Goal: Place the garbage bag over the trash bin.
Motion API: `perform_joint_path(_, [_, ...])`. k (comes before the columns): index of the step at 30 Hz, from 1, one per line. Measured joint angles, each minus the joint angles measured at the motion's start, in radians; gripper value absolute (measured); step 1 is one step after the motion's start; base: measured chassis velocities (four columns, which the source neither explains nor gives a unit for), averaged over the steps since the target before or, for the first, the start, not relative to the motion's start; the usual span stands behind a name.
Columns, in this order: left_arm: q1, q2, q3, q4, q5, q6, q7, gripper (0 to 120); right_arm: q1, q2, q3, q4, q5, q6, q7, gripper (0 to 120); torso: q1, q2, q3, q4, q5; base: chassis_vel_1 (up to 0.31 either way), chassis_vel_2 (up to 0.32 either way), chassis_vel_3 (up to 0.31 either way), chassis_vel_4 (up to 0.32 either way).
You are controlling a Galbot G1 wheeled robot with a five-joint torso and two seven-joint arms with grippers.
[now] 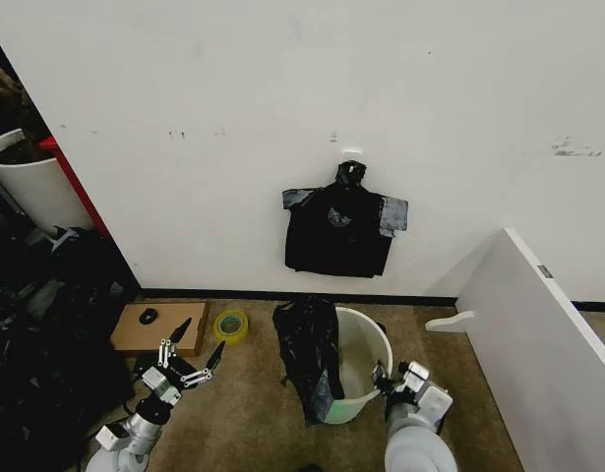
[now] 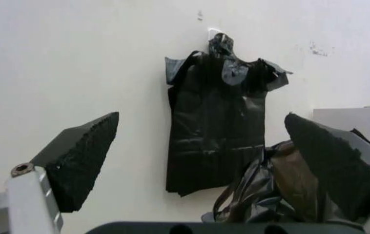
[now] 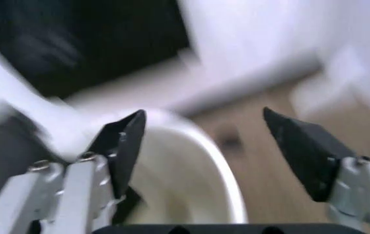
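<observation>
White wall is filling the background of the head view, with brown carpet [image 1: 253, 413] running along its foot. Against that wall a flat black bundle [image 1: 341, 233] with grey tabs is hanging from a hook. Below it the trash bin [image 1: 366, 356] is standing on the carpet, and the garbage bag [image 1: 308, 356] is draping over the bin's left rim, part hanging down the outside. Left of the bin a roll of yellow tape [image 1: 230, 324] is lying beside a cardboard box [image 1: 160, 328], and a white board [image 1: 538, 334] is leaning at the right. The left hand [image 1: 198, 351] is hovering near the box with its fingers spread open, well apart from the bag. The right hand [image 1: 389, 382] is sitting just beside the bin's right rim; its state is not clear from here. From the left wrist view, the left hand [image 2: 201, 161] is showing its two dark pads wide apart with nothing between them, the hanging bundle [image 2: 214, 126] ahead and the garbage bag [image 2: 270, 195] crumpling lower down. From the right wrist view, the right hand [image 3: 201, 151] is gaping open above the trash bin [image 3: 211, 165], one pad over the inside and the other outside over the carpet.
</observation>
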Motion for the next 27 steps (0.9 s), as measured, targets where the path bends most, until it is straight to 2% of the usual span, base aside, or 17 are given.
perform_joint_path(2, [0.002,0.000,0.000,-0.008,0.006,0.003,0.000,100,0.004,-0.029,0.010,-0.003,-0.085,0.039,-0.168,80,0.000,0.000,0.000,0.0001,-0.0001,0.000,0.000,0.000,0.000])
perform_joint_path(4, [0.003,-0.001,-0.001,-0.015,0.014,0.006,-0.005,100,0.020,-0.060,0.008,0.011,-0.058,0.027,-0.296,88,0.000,0.000,0.000,0.0001,0.0003,0.000,0.000,0.000,0.000])
perform_joint_path(5, [0.003,-0.001,-0.001,-0.015,0.014,0.006,-0.005,100,0.020,-0.060,0.008,0.011,-0.058,0.027,-0.296,88,0.000,0.000,0.000,0.0001,0.0003,0.000,0.000,0.000,0.000])
perform_joint_path(9, [0.004,-0.002,-0.001,-0.019,0.022,0.008,-0.010,100,0.080,-0.096,-0.017,0.060,0.127,-0.160,-0.357,99,0.000,0.000,0.000,0.0003,-0.0001,0.000,0.000,0.000,0.000])
perform_joint_path(13, [0.006,-0.003,-0.003,-0.017,0.023,0.008,-0.011,100,0.140,-0.095,-0.036,0.046,0.147,-0.293,-0.348,100,0.000,0.000,0.000,0.0003,0.0000,0.000,0.000,0.000,0.000])
perform_joint_path(15, [0.005,-0.003,-0.003,-0.013,0.025,0.008,-0.011,100,0.148,-0.091,-0.039,0.044,0.162,-0.323,-0.338,100,0.000,0.000,0.000,0.0003,0.0000,0.000,0.000,0.000,0.000])
perform_joint_path(18, [0.002,-0.003,-0.003,-0.005,0.028,0.008,-0.012,100,0.156,-0.079,-0.046,0.032,0.180,-0.356,-0.328,93,0.000,0.000,0.000,0.0002,-0.0001,0.000,0.000,0.000,0.000])
perform_joint_path(20, [0.000,-0.006,0.000,-0.001,0.034,0.008,-0.013,100,0.164,-0.067,-0.052,0.010,0.176,-0.373,-0.315,84,0.000,0.000,0.000,0.0002,-0.0001,0.000,0.000,0.000,0.000])
perform_joint_path(21, [0.000,-0.006,0.000,-0.001,0.034,0.008,-0.013,100,0.164,-0.067,-0.052,0.010,0.176,-0.373,-0.315,84,0.000,0.000,0.000,0.0002,-0.0001,0.000,0.000,0.000,0.000])
perform_joint_path(27, [-0.008,-0.012,0.010,0.002,0.056,0.009,-0.022,100,0.194,-0.040,-0.056,-0.044,0.143,-0.376,-0.304,58,0.000,0.000,0.000,0.0002,-0.0001,0.000,0.000,0.000,0.000])
